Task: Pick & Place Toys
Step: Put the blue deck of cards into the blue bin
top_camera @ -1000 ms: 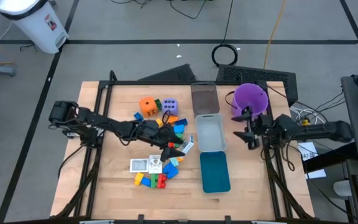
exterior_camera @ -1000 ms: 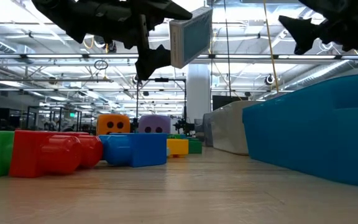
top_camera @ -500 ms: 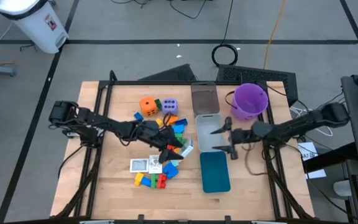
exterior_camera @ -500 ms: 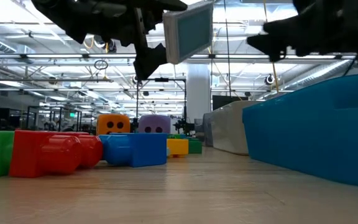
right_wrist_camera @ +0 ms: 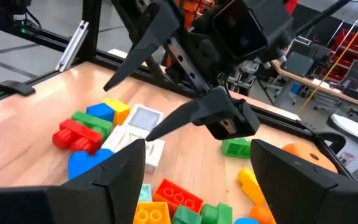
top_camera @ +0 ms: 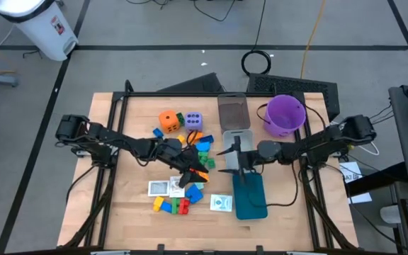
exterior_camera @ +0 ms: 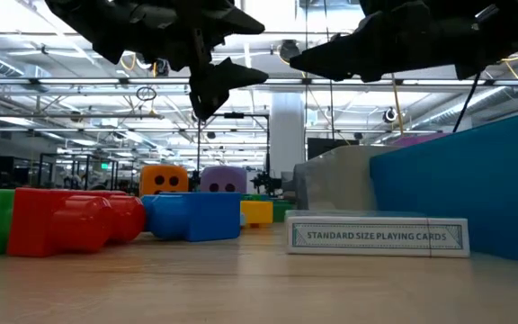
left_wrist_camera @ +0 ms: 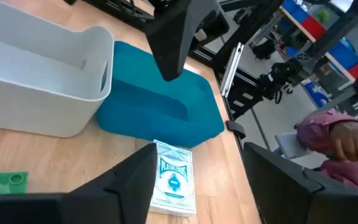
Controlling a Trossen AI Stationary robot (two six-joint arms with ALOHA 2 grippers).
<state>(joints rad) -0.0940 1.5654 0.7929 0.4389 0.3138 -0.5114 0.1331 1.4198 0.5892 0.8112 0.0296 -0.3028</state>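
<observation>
Surface stock as I read it from the high view:

- Card box (top_camera: 222,202) – flat on the wood, lower centre, just left of the teal tray (top_camera: 250,200); nothing grips it.
- Toy blocks (top_camera: 178,204) – heap at centre left; orange die (top_camera: 168,120) and lavender die (top_camera: 193,120) above them.
- Left tool (top_camera: 202,170) – over the heap, fingers parted, empty.
- Right tool (top_camera: 229,161) – centre frame, above the tray's upper end, fingers spread wide, holding nothing.
- Purple bucket (top_camera: 286,115) – upper right.
</observation>
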